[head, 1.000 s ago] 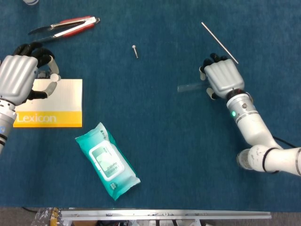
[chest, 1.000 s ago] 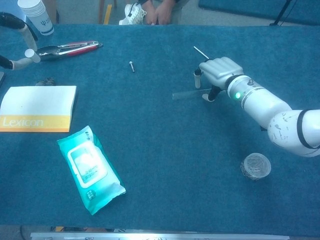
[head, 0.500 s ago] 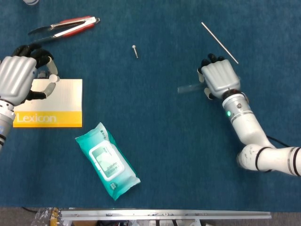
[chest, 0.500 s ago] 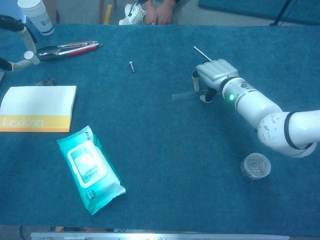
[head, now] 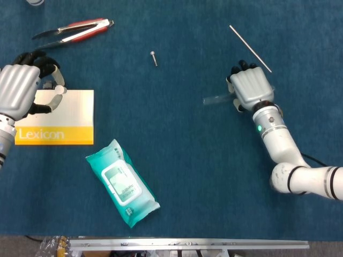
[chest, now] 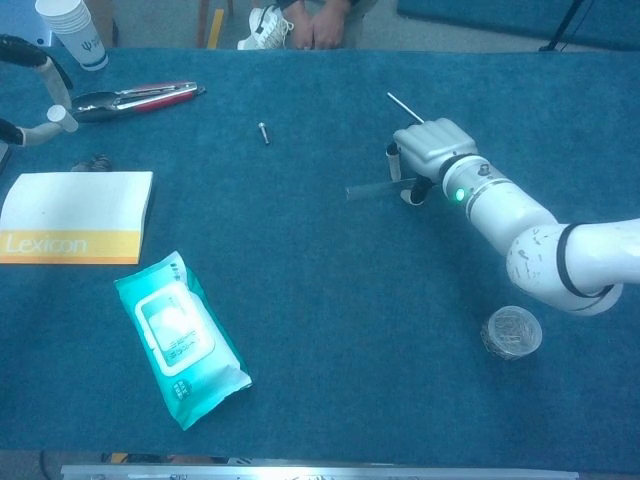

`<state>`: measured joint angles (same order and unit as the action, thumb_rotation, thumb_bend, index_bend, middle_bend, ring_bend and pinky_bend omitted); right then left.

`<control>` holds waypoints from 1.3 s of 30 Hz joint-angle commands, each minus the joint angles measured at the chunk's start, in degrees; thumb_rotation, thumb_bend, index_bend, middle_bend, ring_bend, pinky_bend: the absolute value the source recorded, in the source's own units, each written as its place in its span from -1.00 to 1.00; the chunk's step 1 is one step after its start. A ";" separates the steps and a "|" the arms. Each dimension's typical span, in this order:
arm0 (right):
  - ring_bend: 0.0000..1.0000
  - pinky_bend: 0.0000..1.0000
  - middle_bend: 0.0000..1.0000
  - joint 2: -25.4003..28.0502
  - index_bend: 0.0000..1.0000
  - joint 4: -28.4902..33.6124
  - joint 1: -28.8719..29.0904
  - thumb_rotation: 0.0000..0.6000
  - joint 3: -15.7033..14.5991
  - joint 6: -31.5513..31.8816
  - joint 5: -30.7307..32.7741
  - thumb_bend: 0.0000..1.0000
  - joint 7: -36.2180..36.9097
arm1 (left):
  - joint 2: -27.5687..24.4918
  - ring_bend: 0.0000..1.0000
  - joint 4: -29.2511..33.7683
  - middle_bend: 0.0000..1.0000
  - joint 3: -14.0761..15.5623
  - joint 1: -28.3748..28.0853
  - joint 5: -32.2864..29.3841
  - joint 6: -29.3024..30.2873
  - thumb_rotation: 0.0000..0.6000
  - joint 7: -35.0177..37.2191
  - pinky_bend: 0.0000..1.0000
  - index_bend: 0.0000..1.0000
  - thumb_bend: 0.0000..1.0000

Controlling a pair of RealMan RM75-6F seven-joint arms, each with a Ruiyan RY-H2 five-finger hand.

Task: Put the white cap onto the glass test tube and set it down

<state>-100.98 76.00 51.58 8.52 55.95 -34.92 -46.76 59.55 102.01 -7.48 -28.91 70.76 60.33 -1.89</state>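
Observation:
The glass test tube lies level just above the blue cloth at centre right, and its open end points left. My right hand is curled over its right part and grips it, hiding that end. In the chest view the tube sticks out left of this hand. At the far left my left hand hovers over the back edge of a white and yellow box. It pinches the small white cap between thumb and a finger.
The Lexicon box lies at the left, with a teal wipes pack in front of it. Red tongs, a small screw and a thin metal rod lie at the back. A round clear tub of small metal pins sits at the front right.
My right hand has shifted slightly left while the tube has stayed nearly in place. My left hand has stayed nearly still with the cap.

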 commanded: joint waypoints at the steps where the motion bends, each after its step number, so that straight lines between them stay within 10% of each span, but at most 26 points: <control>1: -0.77 -0.53 -0.47 -0.11 0.00 -0.15 0.04 1.00 0.04 -0.07 0.09 -0.48 -0.05 | 0.05 -0.71 -0.05 -0.40 -0.01 0.00 0.00 -0.05 1.00 0.08 -0.74 0.03 -0.34; 39: -0.70 -0.51 -0.35 10.21 0.28 16.47 -6.55 1.00 10.79 -3.21 1.72 -0.46 25.52 | -3.68 -0.71 2.75 -0.40 -3.43 -0.45 -1.05 0.86 1.00 2.77 -0.74 0.03 -0.34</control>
<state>-91.35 91.59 45.48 18.63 53.11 -33.05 -22.61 56.00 104.62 -10.77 -29.27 69.83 61.24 0.80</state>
